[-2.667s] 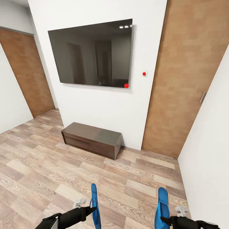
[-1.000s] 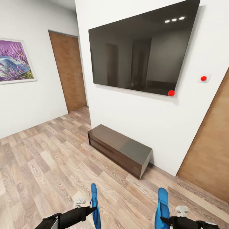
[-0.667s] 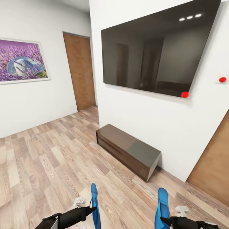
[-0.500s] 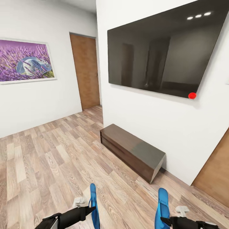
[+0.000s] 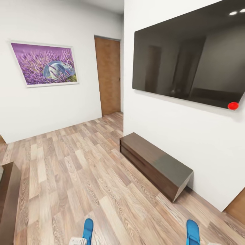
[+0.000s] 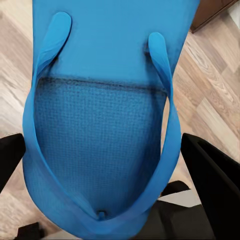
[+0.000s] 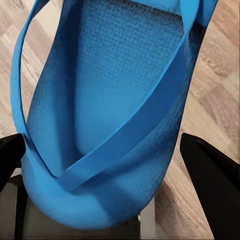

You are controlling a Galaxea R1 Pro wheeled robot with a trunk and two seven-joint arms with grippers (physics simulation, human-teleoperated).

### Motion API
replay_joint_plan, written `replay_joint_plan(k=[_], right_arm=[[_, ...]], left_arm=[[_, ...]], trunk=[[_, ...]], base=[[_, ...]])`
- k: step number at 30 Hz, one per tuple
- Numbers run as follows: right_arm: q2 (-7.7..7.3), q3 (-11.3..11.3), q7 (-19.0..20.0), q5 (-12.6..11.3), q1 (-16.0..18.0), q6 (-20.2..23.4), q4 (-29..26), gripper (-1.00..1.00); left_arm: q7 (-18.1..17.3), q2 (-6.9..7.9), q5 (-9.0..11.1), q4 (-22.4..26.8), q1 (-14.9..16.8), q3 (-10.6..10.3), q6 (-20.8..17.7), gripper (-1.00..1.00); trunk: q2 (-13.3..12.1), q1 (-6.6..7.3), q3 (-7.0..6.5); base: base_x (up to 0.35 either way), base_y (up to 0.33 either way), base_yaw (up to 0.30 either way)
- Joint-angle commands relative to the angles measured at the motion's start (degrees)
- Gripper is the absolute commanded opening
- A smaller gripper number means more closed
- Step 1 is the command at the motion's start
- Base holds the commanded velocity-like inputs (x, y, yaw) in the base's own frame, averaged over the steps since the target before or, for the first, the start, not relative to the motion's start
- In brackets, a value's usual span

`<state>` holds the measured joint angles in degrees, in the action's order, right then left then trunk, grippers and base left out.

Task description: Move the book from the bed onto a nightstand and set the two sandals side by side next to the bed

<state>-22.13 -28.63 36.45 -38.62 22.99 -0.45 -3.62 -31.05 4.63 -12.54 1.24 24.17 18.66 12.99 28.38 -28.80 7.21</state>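
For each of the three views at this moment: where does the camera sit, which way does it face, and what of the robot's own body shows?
Head view: on the robot's head, looking forward and down at the wood floor, a low cabinet and a wall screen; two sandal tips at the picture's lower edge.
Left wrist view: along the left gripper, black fingers flanking the left sandal.
Right wrist view: along the right gripper, holding the right sandal.
Shared: the left sandal and right sandal.
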Motion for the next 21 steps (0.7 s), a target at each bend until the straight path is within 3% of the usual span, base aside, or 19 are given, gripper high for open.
replay_joint_plan(k=[1,6,21], right_arm=[[0.06,-0.4,0.2,-0.6,0.0,-0.1,0.3,-1.0],[0.23,-0.4,0.2,-0.6,0.0,-0.2,0.7,-1.0],[0.26,-0.4,0.2,-0.8,0.0,-0.2,0.7,-1.0]], left_arm=[[0.0,-0.13,-1.1,-0.1,0.0,0.5,0.3,-1.0],[0.2,-0.63,-4.0,-0.1,-0.1,0.3,0.3,-1.0],[0.7,-0.58,-4.3,-0.1,-0.1,0.3,0.4,-1.0]], trunk=[[0.1,-0.03,0.13],[0.1,-0.03,0.25],[0.1,-0.03,0.6]], base=[[0.0,0.0,0.287],[0.0,0.0,0.287],[0.0,0.0,0.287]])
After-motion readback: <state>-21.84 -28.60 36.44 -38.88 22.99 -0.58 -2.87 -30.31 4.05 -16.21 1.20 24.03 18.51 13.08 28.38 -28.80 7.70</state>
